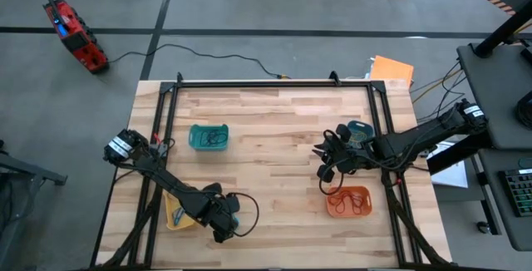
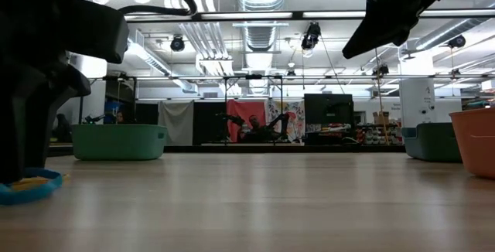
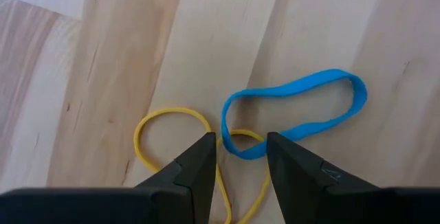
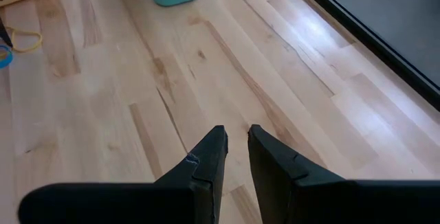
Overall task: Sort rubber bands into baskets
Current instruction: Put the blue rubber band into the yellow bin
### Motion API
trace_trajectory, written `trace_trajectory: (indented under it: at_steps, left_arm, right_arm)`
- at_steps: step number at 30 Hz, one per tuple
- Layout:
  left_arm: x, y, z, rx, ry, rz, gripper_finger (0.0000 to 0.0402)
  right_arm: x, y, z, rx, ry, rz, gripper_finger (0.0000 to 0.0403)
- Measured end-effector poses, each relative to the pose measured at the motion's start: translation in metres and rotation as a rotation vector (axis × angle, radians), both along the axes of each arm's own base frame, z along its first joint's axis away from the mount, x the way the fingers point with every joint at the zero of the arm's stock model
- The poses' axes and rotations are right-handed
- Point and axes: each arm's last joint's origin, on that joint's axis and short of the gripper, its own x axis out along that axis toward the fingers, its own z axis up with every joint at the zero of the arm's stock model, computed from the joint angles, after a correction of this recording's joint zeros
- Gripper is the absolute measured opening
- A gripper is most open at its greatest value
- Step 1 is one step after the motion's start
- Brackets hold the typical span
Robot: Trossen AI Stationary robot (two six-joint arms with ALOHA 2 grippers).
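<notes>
Rubber bands [image 3: 295,107]: thin floppy loops, blue overlapping yellow, on wood-grain table [image 3: 103,59].

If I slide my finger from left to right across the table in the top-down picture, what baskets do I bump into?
Yellow basket → green basket → orange basket. The blue basket sits above the orange one, so its place in the order is unclear.

The left gripper [image 3: 238,157] sits low at the table's [image 1: 274,138] near edge, fingers slightly parted. The right gripper [image 4: 236,145] hovers above the table's right side, fingers narrowly apart.
</notes>
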Motion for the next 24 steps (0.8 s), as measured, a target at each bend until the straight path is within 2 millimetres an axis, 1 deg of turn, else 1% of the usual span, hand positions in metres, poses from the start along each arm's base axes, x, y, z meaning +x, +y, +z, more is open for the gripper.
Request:
trace_trajectory:
  at_steps: [5, 9, 13, 18, 20, 24]
  left_arm:
    - [0.0003, -0.0002, -0.0023, 0.005, 0.005, -0.001, 0.0112]
    - [0.0004, -0.0002, -0.0023, 0.006, 0.005, -0.007, 0.0100]
    - [0.0001, -0.0001, -0.0025, 0.008, 0.007, -0.011, 0.0071]
    - [0.0001, 0.0000, -0.0026, 0.010, 0.007, -0.015, 0.0013]
    - [0.0001, 0.0000, -0.0026, 0.010, 0.007, -0.015, 0.0004]
    - [0.0000, -0.0001, -0.0026, 0.010, 0.007, -0.016, 0.0002]
  right_arm:
    - [0.0000, 0.0000, 0.0000, -0.006, 0.003, 0.004, 0.0057]
    - [0.0000, 0.0000, 0.0000, -0.006, 0.003, 0.005, 0.0057]
    - [0.0000, 0.0000, 0.0000, -0.006, 0.003, 0.005, 0.0057]
    - [0.0000, 0.0000, 0.0000, -0.006, 0.003, 0.005, 0.0057]
    - [0.0000, 0.0000, 0.0000, -0.006, 0.003, 0.005, 0.0057]
    - [0.0000, 0.0000, 0.0000, -0.006, 0.003, 0.005, 0.0057]
